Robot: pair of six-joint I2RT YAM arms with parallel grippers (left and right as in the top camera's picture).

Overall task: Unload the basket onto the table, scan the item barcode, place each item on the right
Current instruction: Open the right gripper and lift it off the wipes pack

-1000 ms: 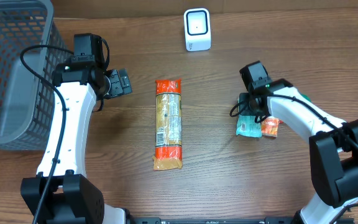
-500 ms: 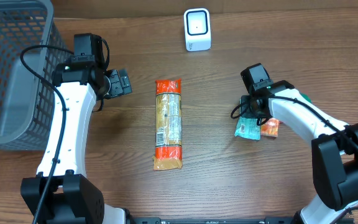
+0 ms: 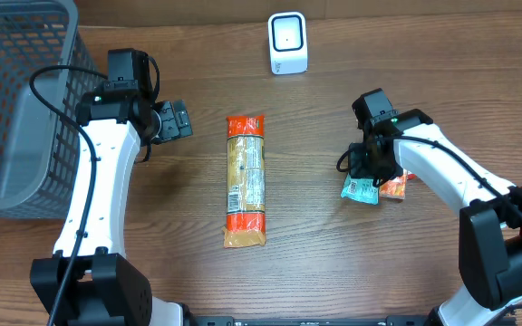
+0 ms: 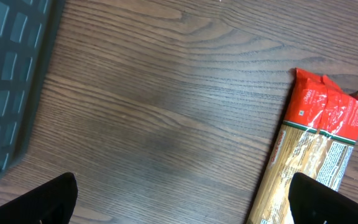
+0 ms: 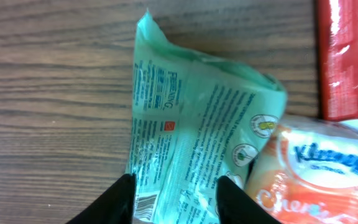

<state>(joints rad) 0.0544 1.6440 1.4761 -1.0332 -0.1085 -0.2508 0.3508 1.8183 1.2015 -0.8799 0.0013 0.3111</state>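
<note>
Basket: grey mesh basket at the far left of the counter, partly cut off by the frame.
Left gripper: the left gripper hovers just right of the basket with its jaws wide apart and nothing between them; the wrist view shows only bare wood between its fingertips.
Pasta pack: a long spaghetti pack with red ends lies flat mid-counter, lengthwise front to back, well apart from both grippers.
Scanner: a small white scanner stands at the back edge, behind the pasta pack.
Right gripper: the right gripper points down over the teal packet, jaws partly apart, its fingers over the packet's middle and not squeezing it.
Teal packet: the teal packet lies flat on the right half of the counter, its printed back up and a barcode at one corner.
Tissue pack: an orange Kleenex pack touches and overlaps the teal packet's right side.
</note>
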